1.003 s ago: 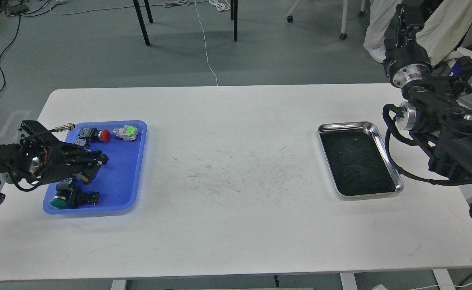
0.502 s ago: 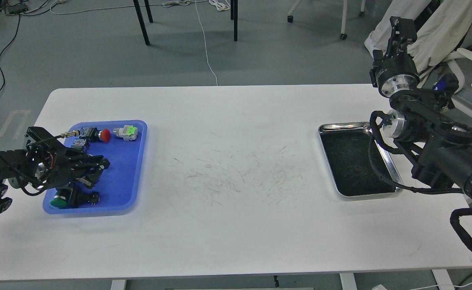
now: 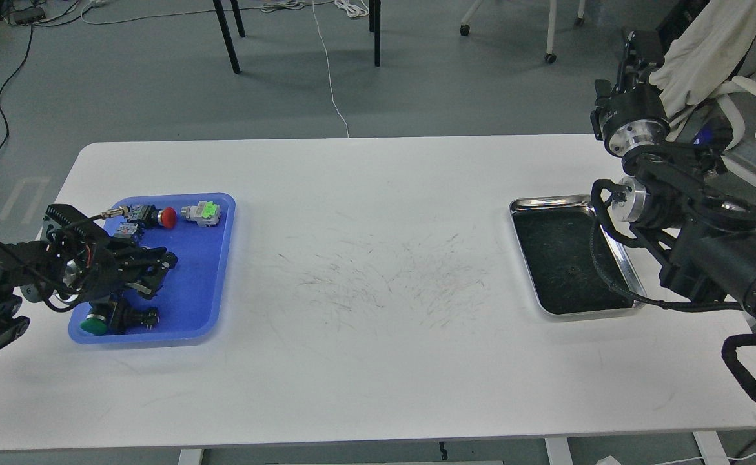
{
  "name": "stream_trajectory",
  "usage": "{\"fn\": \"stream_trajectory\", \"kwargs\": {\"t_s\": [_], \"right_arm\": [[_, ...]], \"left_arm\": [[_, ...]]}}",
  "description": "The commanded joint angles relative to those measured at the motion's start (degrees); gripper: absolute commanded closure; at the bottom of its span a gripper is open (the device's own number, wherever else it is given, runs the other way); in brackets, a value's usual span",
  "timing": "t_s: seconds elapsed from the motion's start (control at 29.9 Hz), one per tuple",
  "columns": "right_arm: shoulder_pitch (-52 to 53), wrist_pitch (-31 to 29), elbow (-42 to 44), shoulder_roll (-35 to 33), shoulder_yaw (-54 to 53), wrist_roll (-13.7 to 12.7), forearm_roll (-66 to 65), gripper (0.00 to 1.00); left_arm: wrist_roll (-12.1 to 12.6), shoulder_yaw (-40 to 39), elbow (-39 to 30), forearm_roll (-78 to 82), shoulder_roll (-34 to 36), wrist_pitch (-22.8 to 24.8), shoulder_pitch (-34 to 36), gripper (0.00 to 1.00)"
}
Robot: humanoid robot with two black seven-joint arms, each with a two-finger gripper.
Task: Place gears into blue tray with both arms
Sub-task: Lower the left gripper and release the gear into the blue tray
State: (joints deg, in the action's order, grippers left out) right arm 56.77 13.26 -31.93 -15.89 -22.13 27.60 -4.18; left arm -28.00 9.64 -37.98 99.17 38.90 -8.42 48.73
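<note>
Reaching in low from the left, the left pincer (image 3: pixel 152 268) hovers over the blue tray (image 3: pixel 200 290), its state unclear. The tray's long axis runs near-to-far at the surface's (image 3: pixel 378 361) left end. The right pincer (image 3: pixel 636 42) points about level toward the far side, state unclear.

I see a white tabletop (image 3: pixel 378 361) marked with thin dark scratches across its middle. The blue tray (image 3: pixel 206 284) is bright blue; in it sit a switch with a red cap (image 3: pixel 168 217), one with a light green cap on a grey body (image 3: pixel 202 212), and one with a dark green cap (image 3: pixel 94 325). The metal tray (image 3: pixel 613 248) has a shiny silver rim and a dark bottom. Both my arms are black with silver joints.
</note>
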Motion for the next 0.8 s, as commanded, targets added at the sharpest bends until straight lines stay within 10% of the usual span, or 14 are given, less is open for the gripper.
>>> {"fn": "stream_trajectory", "kwargs": {"t_s": [0.0, 0.37, 0.77], "right_arm": [[-0.08, 0.01, -0.07, 0.07, 0.07, 0.0, -0.13, 0.05], [0.01, 0.1, -0.24, 0.07, 0.16, 0.0, -0.13, 0.05], [-0.25, 0.1, -0.77, 0.07, 0.42, 0.0, -0.39, 0.05]], "left_arm": [[0.0, -0.06, 0.8, -0.38, -0.84, -0.02, -0.04, 0.91], [0.0, 0.12, 5.72, -3.45, -3.56, -1.07, -0.83, 0.87], [0.0, 0.29, 6.42, -7.67, -3.57, -0.81, -0.83, 0.6]]}}
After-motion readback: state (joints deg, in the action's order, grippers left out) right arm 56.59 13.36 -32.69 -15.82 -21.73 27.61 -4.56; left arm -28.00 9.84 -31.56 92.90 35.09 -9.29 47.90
